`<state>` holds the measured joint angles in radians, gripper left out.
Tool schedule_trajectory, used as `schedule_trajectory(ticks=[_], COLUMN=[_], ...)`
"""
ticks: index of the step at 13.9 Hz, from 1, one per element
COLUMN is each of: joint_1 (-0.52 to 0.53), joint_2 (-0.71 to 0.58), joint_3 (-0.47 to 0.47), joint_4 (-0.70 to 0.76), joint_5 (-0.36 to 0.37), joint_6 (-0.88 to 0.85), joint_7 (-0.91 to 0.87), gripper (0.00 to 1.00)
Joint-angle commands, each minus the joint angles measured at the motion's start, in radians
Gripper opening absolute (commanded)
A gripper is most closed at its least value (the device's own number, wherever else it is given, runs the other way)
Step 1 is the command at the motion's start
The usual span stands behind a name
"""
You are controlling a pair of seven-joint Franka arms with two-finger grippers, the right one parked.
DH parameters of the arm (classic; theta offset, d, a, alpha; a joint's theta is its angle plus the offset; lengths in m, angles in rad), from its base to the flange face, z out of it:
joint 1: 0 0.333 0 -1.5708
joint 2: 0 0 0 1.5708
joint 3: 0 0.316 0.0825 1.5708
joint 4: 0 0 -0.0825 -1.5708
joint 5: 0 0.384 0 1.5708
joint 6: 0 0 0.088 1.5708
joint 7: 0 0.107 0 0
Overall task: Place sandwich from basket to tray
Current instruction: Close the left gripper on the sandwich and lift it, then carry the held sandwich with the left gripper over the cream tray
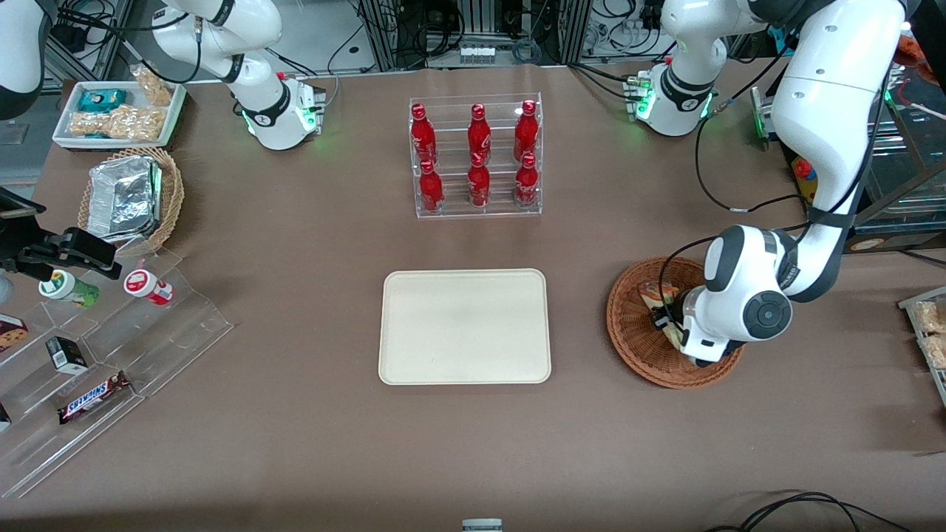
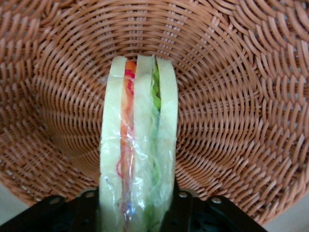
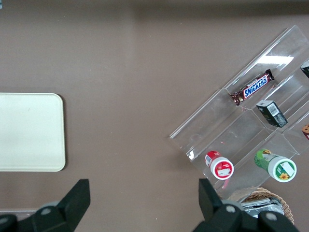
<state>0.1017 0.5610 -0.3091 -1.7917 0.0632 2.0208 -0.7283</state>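
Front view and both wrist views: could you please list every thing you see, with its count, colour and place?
sandwich: 1, pale bread, orange and green filling; in the basket, between the fingers.
basket: 1, reddish-brown; toward the working arm's end.
tray: 1, cream; table middle, bare.
cola bottles: 6, red; clear rack, farther from the front camera than the tray.
Snickers bar: 1, brown; clear stepped stand, parked arm's end.
lidded cups: 2, red and green; same stand.
foil containers: silver; tan basket.
snack tray: 1, white; table corner.
gripper: black; in the basket, around the sandwich.
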Motion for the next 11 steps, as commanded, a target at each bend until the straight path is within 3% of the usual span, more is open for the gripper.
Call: schedule_trajectory(ticks=[1, 6, 11], joint_1=[-0.002, -0.042, -0.253], joint_2=[-0.093, -0.124, -0.055], joint_3=[-0.008, -0.129, -0.154], joint_4=[-0.015, 0.136, 0.192], joint_5=[0.014, 0.014, 0.032], joint_6=[-0.048, -0.19, -0.14], joint_7=[0.012, 0.009, 0.017], gripper=[0.06, 0.07, 0.02])
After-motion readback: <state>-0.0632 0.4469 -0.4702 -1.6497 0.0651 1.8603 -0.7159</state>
